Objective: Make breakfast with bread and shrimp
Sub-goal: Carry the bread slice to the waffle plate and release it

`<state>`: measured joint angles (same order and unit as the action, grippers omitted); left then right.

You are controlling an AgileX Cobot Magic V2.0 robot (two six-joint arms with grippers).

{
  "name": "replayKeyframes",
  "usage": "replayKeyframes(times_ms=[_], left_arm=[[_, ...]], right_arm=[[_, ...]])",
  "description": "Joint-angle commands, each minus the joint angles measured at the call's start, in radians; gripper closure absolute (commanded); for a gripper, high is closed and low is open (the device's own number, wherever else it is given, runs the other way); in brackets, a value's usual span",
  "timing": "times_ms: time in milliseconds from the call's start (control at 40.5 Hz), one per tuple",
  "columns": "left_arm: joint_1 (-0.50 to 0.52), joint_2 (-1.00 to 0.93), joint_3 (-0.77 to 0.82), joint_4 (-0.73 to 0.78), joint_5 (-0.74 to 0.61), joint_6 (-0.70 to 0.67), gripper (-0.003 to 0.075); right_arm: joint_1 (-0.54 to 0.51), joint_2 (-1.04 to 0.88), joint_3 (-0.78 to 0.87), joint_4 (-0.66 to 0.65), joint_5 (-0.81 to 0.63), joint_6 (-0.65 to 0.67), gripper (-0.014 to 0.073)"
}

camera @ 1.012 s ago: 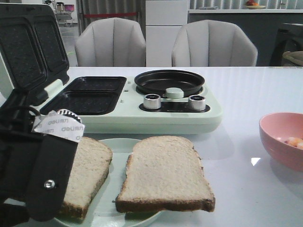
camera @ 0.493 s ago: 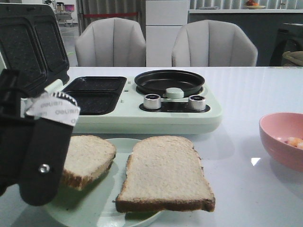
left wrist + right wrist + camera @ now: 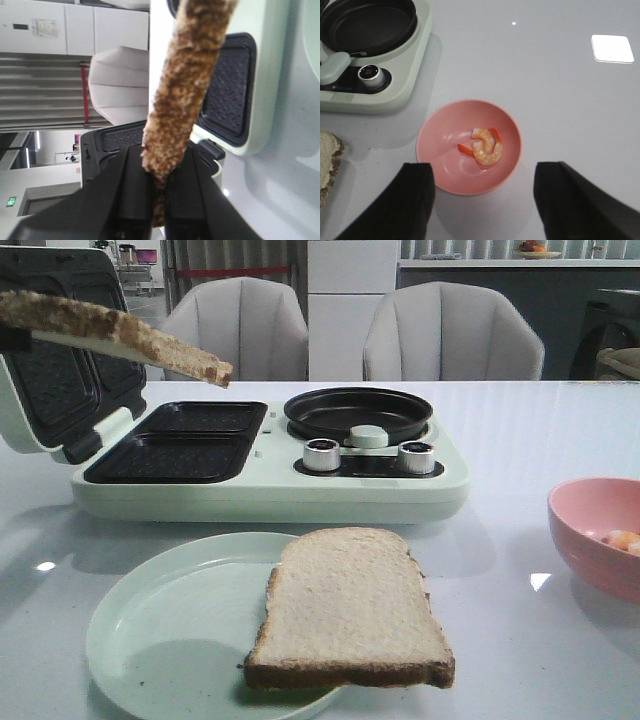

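Left gripper (image 3: pixel 159 200): clamped on the crust edge of one bread slice (image 3: pixel 120 335), held in the air over the open sandwich maker (image 3: pixel 200 455).
Second slice (image 3: pixel 350 605): on the plate (image 3: pixel 160 630), overhanging its rim.
Right gripper (image 3: pixel 482 197): fingers spread wide, holding nothing.
Shrimp (image 3: pixel 485 145): in the pink bowl (image 3: pixel 440 140), just beyond those fingertips, bare table around.

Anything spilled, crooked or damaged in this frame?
Nothing spilled or broken. One bread slice hangs off the right edge of the pale green plate, though it lies flat. The other slice is tilted in the air, pinched by the left gripper. The shrimp sit in the pink bowl.
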<state>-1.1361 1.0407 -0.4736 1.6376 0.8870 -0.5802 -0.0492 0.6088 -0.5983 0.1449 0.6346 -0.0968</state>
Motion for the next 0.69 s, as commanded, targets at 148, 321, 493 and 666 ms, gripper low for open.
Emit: replayKeyframes(times_ms=[148, 321, 493, 666], left_arm=[[0.172, 0.045, -0.125, 0.073, -0.102, -0.066, 0.0621], [0.354, 0.181, -0.275, 0.073, -0.244, -0.066, 0.0621], [0.491, 0.364, -0.456, 0.073, -0.306, -0.066, 0.0621], [0.582, 0.563, -0.648, 0.073, -0.322, -0.066, 0.0621]], right_arm=[[0.002, 0.007, -0.033, 0.002, -0.070, -0.009, 0.0055], [0.002, 0.007, -0.033, 0.002, -0.070, -0.009, 0.0055], [0.002, 0.007, -0.033, 0.002, -0.070, -0.009, 0.0055], [0.002, 0.007, -0.033, 0.002, -0.070, -0.009, 0.0055]])
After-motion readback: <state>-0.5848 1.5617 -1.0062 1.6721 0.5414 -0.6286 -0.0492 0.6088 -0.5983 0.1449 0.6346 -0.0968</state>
